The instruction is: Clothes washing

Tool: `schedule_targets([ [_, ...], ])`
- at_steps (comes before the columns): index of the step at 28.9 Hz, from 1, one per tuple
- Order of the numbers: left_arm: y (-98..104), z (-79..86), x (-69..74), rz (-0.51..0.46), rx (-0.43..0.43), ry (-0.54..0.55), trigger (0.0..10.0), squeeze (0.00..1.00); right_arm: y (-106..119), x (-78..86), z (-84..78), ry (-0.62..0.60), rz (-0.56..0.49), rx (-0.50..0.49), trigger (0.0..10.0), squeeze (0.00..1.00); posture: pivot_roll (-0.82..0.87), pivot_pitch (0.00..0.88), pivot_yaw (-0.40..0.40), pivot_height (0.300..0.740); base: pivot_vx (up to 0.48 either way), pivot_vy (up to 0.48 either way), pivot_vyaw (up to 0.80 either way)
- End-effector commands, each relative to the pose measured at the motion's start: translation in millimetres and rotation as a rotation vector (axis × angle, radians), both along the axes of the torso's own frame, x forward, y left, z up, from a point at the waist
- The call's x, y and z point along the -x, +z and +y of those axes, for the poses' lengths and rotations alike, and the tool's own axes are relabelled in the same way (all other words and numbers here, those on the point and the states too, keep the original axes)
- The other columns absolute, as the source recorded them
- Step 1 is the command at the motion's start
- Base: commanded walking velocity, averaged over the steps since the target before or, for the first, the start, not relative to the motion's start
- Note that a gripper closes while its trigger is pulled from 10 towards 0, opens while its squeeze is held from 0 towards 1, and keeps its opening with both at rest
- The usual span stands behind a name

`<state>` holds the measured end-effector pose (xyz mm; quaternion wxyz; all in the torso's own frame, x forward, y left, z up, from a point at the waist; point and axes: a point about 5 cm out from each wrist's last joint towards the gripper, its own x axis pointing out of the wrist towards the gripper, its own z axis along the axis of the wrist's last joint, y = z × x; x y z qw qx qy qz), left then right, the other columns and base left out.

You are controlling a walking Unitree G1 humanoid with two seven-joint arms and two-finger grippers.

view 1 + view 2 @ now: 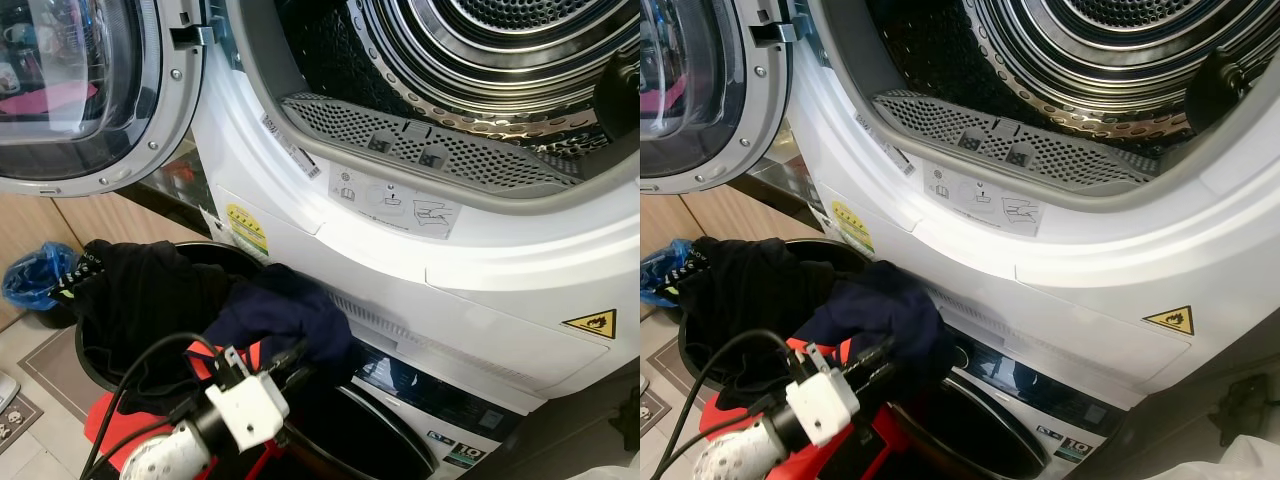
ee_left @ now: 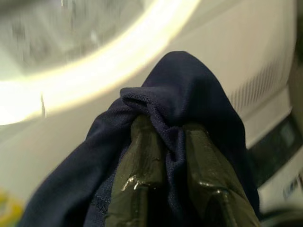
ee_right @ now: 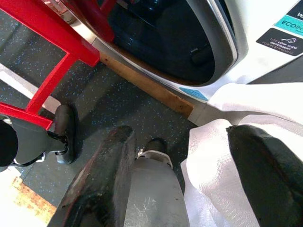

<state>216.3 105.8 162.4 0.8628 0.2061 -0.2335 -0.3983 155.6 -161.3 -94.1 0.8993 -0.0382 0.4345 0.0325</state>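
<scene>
A navy garment point(image 1: 285, 315) is held clamped between the left gripper point(image 2: 173, 142) fingers, just below the open dryer drum point(image 1: 480, 60). Loading appears underway; a lift up into the drum is needed next. The right gripper point(image 3: 182, 156) hangs low, its fingers apart.

The garment point(image 2: 189, 94) pinched in the left end effector point(image 2: 173, 142) is dark navy, plain and finely knitted, between glossy black fingers point(image 2: 142, 161). Behind it the dryer front point(image 1: 500, 290) is white, with a yellow triangular warning sticker point(image 1: 590, 323) and a yellow round label point(image 1: 246, 228). Above, the drum point(image 1: 500, 50) is banded silver, and the lint grille point(image 1: 420, 145) is grey, dotted with small holes. Beside the left end effector a black basket point(image 1: 95, 360) carries black clothes point(image 1: 140, 290) on a red frame point(image 3: 52, 42). Near the right end effector point(image 3: 189, 156), white cloth point(image 3: 222, 156) lies over a dark grey floor point(image 3: 118, 99) speckled blue.
</scene>
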Motion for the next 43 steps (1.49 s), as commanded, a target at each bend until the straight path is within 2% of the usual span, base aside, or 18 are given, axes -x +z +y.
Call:
schedule_targets([
  [1,3,-11.4,6.3,0.115,-0.014,-0.140,10.0,0.00,-2,4.0,1.8,0.015,0.014,-0.001,10.0,0.00,0.10,0.104,-0.037,0.740,0.000,0.000,0.00],
  [2,-3,-13.6,8.0,0.225,-0.090,-0.215,10.0,0.00,-2,3.5,1.6,0.023,0.015,0.000,10.0,0.00,0.10,0.106,-0.039,0.740,0.000,0.000,0.00],
  [4,-6,-10.2,9.0,0.373,-0.107,-0.282,10.0,0.00,-1,2.2,1.3,0.024,0.012,0.000,10.0,0.00,0.11,0.103,-0.040,0.740,0.000,0.000,0.00],
  [5,-4,-5.5,10.6,0.392,-0.143,-0.333,10.0,0.00,-1,0.8,0.8,0.024,0.009,0.002,10.0,0.00,0.11,0.103,-0.040,0.740,0.000,0.000,0.00],
  [8,5,3.4,12.1,0.428,-0.128,-0.401,10.0,0.00,0,-1.0,-0.4,0.022,0.005,0.004,10.0,0.00,0.11,0.110,-0.035,0.740,0.000,0.000,0.00],
  [12,15,2.0,9.2,0.380,-0.082,-0.388,10.0,0.00,0,-0.8,-0.7,0.022,0.004,0.004,10.0,0.00,0.11,0.117,-0.038,0.740,0.000,0.000,0.00],
  [15,27,0.4,6.3,0.290,-0.056,-0.338,10.0,0.00,-1,0.9,0.8,0.025,0.008,0.003,10.0,0.00,0.12,0.125,-0.042,0.740,0.000,0.000,0.00],
  [20,35,-1.0,8.8,0.209,-0.129,-0.343,10.0,0.00,-1,2.4,1.6,0.028,0.012,0.001,10.0,0.00,0.12,0.128,-0.047,0.740,0.000,0.000,0.00],
  [21,41,-1.0,6.5,0.151,-0.146,-0.323,10.0,0.00,-1,2.3,1.6,0.029,0.012,0.002,10.0,0.00,0.12,0.128,-0.047,0.740,0.000,0.000,0.00],
  [24,63,2.7,-4.3,-0.019,-0.093,-0.206,10.0,0.00,-1,1.4,0.9,0.030,0.010,0.004,10.0,0.00,0.13,0.128,-0.047,0.740,0.000,0.000,0.00],
  [25,63,2.7,-4.3,-0.019,-0.093,-0.206,10.0,0.00,-1,1.4,0.9,0.030,0.010,0.004,10.0,0.00,0.13,0.128,-0.047,0.740,0.000,0.000,0.00],
  [28,73,0.8,-5.5,-0.151,-0.099,-0.164,10.0,0.00,0,-1.0,0.5,0.031,0.004,0.009,10.0,0.00,0.13,0.127,-0.051,0.740,0.000,0.000,0.00],
  [30,74,-1.1,-4.7,-0.168,-0.115,-0.176,10.0,0.00,1,-1.8,0.2,0.030,0.002,0.012,10.0,0.00,0.13,0.125,-0.052,0.740,0.000,0.000,0.00],
  [33,68,-9.1,4.6,-0.172,-0.222,-0.292,10.0,0.00,1,-3.2,-0.7,0.026,0.000,0.018,10.0,0.00,0.13,0.124,-0.053,0.740,0.000,0.000,0.00],
  [35,69,-9.9,4.4,-0.197,-0.239,-0.290,10.0,0.00,1,-3.3,-0.8,0.025,-0.001,0.019,10.0,0.00,0.14,0.124,-0.054,0.740,0.000,0.000,0.00],
  [39,96,-3.6,-15.0,-0.344,-0.211,-0.163,10.0,0.00,1,-3.3,-1.0,0.024,-0.003,0.022,10.0,0.00,0.14,0.123,-0.055,0.740,0.000,0.000,0.00],
  [41,102,-1.5,-19.7,-0.376,-0.213,-0.128,10.0,0.00,1,-3.2,-1.1,0.024,-0.002,0.022,10.0,0.00,0.14,0.123,-0.055,0.740,0.000,0.000,0.00],
  [43,117,7.2,-35.1,-0.435,-0.204,-0.036,10.0,0.00,1,-2.7,-0.8,0.022,-0.001,0.022,10.0,0.00,0.14,0.121,-0.056,0.740,0.000,0.000,0.00],
])
